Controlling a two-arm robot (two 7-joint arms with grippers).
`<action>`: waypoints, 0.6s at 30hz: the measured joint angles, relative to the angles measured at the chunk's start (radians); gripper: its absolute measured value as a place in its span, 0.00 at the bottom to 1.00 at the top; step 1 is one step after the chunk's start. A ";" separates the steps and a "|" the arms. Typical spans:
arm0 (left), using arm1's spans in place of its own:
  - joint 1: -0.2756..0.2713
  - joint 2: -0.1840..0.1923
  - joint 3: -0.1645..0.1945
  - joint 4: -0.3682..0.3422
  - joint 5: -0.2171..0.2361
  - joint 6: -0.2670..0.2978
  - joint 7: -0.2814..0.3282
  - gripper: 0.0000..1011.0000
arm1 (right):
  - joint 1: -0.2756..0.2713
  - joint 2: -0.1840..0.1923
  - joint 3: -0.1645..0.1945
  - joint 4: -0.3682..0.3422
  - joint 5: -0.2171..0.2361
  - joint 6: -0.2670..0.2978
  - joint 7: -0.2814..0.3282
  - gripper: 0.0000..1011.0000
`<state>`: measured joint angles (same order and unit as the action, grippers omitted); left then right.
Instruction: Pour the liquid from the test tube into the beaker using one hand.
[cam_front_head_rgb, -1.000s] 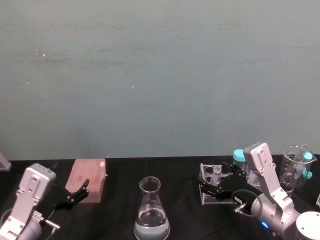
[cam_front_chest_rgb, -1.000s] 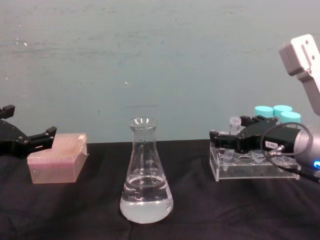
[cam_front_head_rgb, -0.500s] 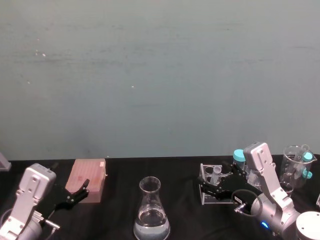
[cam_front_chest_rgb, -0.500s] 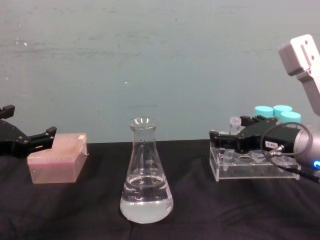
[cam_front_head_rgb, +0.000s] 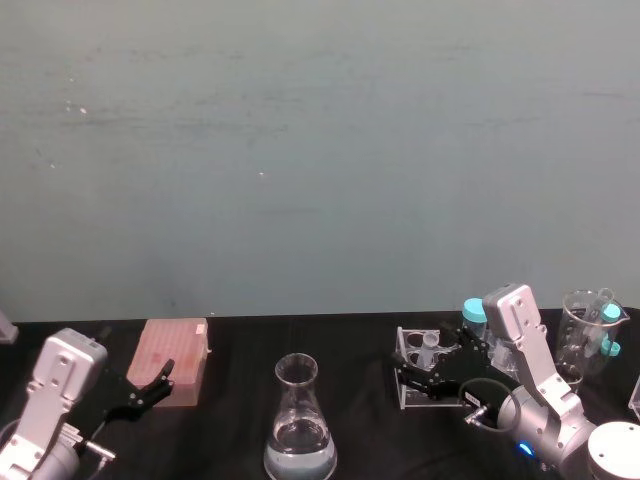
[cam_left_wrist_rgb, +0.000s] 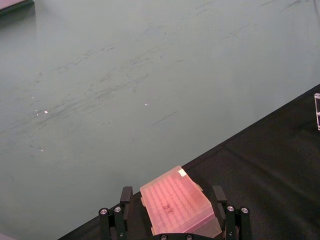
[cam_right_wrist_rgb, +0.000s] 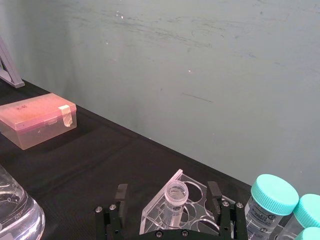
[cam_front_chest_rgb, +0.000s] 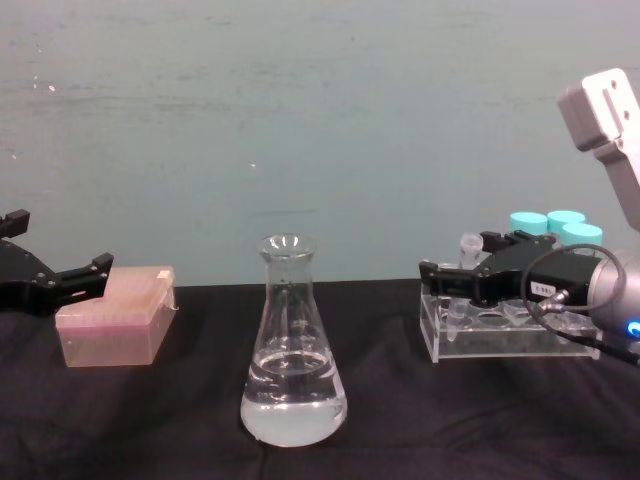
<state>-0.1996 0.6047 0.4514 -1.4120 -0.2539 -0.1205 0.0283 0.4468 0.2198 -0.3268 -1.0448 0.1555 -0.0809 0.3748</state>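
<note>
The test tube (cam_right_wrist_rgb: 175, 197) stands upright and capless in the clear acrylic rack (cam_front_chest_rgb: 500, 340), seen also from the chest (cam_front_chest_rgb: 469, 245) and the head (cam_front_head_rgb: 431, 343). My right gripper (cam_right_wrist_rgb: 167, 192) is open, one finger on each side of the tube and neither touching it (cam_front_chest_rgb: 455, 255) (cam_front_head_rgb: 420, 365). The beaker (cam_front_chest_rgb: 293, 370), a tall conical flask with clear liquid in its base, stands at the table's middle (cam_front_head_rgb: 299, 420), left of the rack. I cannot tell whether liquid is in the tube. My left gripper (cam_front_chest_rgb: 60, 240) hangs open at the far left (cam_front_head_rgb: 150, 385).
A pink lidded box (cam_front_chest_rgb: 115, 325) sits at the left, just ahead of the left gripper (cam_left_wrist_rgb: 171, 195). Teal-capped tubes (cam_front_chest_rgb: 548, 225) stand in the right part of the rack. A glass jar (cam_front_head_rgb: 590, 335) holding a teal-capped tube is at the far right. Black cloth covers the table.
</note>
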 joint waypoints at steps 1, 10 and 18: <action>0.000 0.000 0.000 0.000 0.000 0.000 0.000 0.99 | 0.000 0.000 0.000 0.000 0.000 0.000 0.000 0.97; 0.000 0.000 0.000 0.000 0.000 0.000 0.000 0.99 | 0.000 0.000 0.000 0.000 0.000 0.000 0.001 0.76; 0.000 0.000 0.000 0.000 0.000 0.000 0.000 0.99 | 0.000 0.000 0.000 0.000 0.000 0.000 0.001 0.53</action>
<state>-0.1996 0.6047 0.4514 -1.4120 -0.2539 -0.1205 0.0283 0.4464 0.2198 -0.3268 -1.0449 0.1557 -0.0809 0.3755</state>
